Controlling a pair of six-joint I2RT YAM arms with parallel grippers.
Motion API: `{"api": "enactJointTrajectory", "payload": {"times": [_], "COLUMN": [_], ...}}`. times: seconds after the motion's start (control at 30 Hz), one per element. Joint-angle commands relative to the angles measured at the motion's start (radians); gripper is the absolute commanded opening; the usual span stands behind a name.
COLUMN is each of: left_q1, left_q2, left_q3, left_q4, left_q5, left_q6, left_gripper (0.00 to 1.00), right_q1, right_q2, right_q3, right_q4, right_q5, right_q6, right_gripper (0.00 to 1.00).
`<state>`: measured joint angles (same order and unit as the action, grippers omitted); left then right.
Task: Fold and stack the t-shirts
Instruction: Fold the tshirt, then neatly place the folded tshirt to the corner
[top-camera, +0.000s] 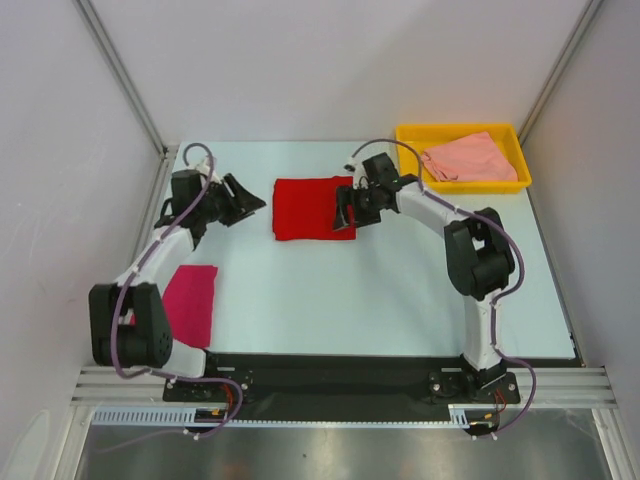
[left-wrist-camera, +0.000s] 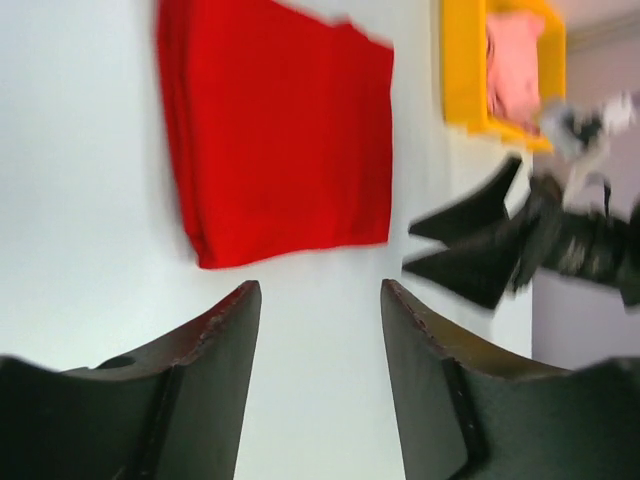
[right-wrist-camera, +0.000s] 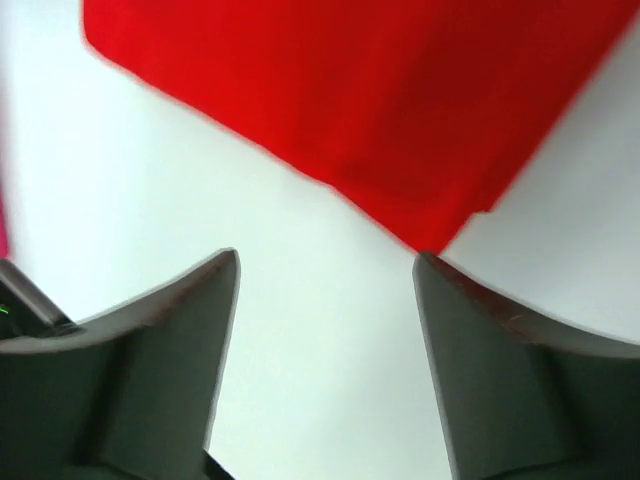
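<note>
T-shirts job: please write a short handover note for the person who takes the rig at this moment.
Left claw: open, empty, just left of the red shirt.
Right claw: open, empty, at the red shirt's right edge.
Red shirt: folded flat, in the middle.
Magenta shirt: appears folded, at the near left.
Salmon shirt: crumpled in the yellow tray.
Done: red folded, magenta apparently too.
Left: fold the salmon shirt, then stack all three.
</note>
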<state>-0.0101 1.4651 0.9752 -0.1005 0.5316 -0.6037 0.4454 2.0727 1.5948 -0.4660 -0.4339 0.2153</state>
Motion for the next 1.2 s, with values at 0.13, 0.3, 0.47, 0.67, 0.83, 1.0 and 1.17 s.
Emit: {"api": "enactJointTrajectory", "payload": {"times": [0.13,0.3,0.47,0.67,0.83,1.0,1.17], "left_q1": [0.076,0.105,0.124,0.142,0.154,0.163,0.167], "left_q2": [-0.213,-0.265,-0.308,-0.356,-0.339,-0.356,-0.321], "left_q3": [-0.029,-0.014,0.03,0.003,-0.035,-0.052,-0.075], "left_q4": [-0.103,-0.181,-0.295,-0.33,-0.361,-0.39,-0.386], "left_q5": [-0.229,-0.303,-0.343,-0.354,-0.318,-0.318,-0.277], "left_q6": [-0.073,-0.142,-0.149,-0.212,-0.252,-0.234,-0.255], "left_gripper": [0.63,0.72,0.73,0.71,0.71,0.73,0.85], "right_q1": [0.263,0.43,0.507,0.526,0.529,0.524,0.507], "right_q2": [-0.155,-0.105,0.013,0.125,0.188,0.269,0.264], "right_q3": [-0.1,-0.159,-0.156,-0.114,-0.107,-0.078,-0.03], "right_q4": [0.214,0.452,0.594,0.647,0.72,0.793,0.724], "right_q5": [0.421,0.648,0.781,0.819,0.839,0.827,0.741], "right_q6": [-0.41,-0.72,-0.97,-1.076,-1.129,-1.212,-1.14], "right_gripper": [1.0,1.0,1.0,0.92,0.89,0.8,0.47]}}
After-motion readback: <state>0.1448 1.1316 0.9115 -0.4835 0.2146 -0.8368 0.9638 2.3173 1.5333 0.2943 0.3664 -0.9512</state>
